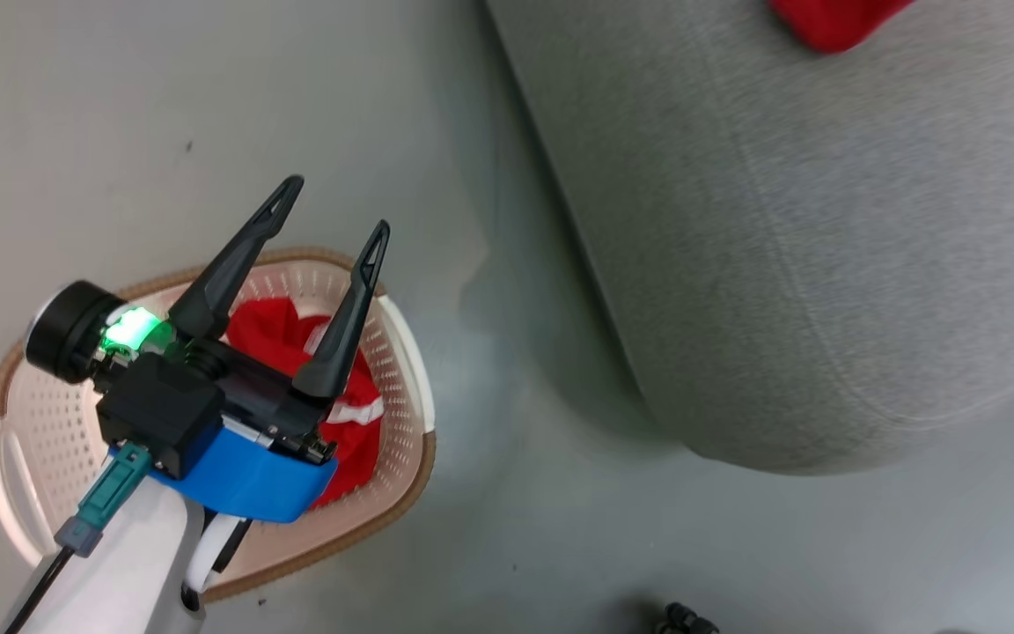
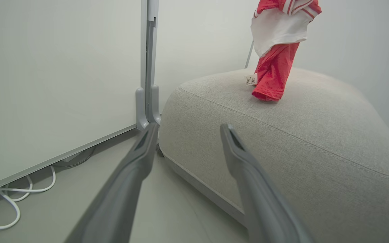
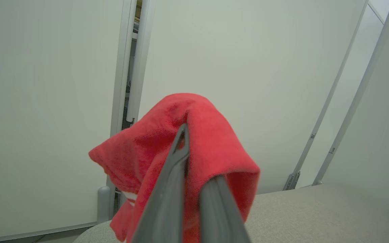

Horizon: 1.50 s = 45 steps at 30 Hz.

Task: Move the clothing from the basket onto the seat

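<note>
left jaws: apart, empty, off the seat's (image 1: 780,246) left side | right jaws: clamped on one red garment (image 3: 211,135), hanging above the seat, lower end touching its top | other red garment (image 1: 274,335): in the basket (image 1: 401,370), on the floor beside the seat

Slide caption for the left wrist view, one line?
Open left gripper faces the grey seat, where a red-and-white garment hangs from above, its lower end resting on it.

Bright, even light here.
Seat (image 1: 780,264) throws a soft shadow onto the floor (image 1: 542,352); my left fingers (image 2: 123,189) blur near the lens.
</note>
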Tool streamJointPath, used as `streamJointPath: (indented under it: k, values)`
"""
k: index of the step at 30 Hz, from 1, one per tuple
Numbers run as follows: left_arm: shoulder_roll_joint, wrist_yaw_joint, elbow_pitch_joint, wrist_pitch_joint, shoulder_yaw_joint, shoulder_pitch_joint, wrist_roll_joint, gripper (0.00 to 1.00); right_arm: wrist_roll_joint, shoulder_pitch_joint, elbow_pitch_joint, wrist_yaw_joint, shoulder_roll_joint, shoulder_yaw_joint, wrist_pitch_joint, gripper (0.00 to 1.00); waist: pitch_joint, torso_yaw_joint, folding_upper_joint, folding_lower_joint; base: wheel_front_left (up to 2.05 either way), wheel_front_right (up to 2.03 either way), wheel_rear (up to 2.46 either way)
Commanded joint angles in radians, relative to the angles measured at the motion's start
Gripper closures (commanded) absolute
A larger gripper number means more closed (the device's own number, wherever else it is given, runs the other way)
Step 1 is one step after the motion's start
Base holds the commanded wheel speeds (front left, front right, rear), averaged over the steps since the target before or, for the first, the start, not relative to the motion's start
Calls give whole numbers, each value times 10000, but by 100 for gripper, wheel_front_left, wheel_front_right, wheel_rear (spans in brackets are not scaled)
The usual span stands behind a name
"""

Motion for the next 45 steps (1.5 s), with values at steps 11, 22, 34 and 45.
streamJointPath:
  k: [11, 22, 34, 45]
  values:
    - [311, -25, -701, 158, -615, -1034, 357, 0, -260, 82, 2135, 3, -734, -1188, -274, 100, 1744, 938, 0, -2, 0, 0, 0]
    - [189, -3, -208, -104, -880, -1126, 126, 0, -757, -173, 4117, 3, -525, -1669, -791, 0, 1348, 1115, 0, -2, 0, 0, 0]
    - [-675, 90, 1636, -753, -750, -506, -468, 0, -1238, 1335, 4561, 3, -586, -632, -1307, 0, -929, 1564, 0, -2, 0, 0, 0]
    - [-1738, 74, 2620, -796, 185, 1153, -672, 0, -1014, 3499, 3458, 3, -161, 514, -1527, 0, -3827, 1984, 0, -2, 0, 0, 0]
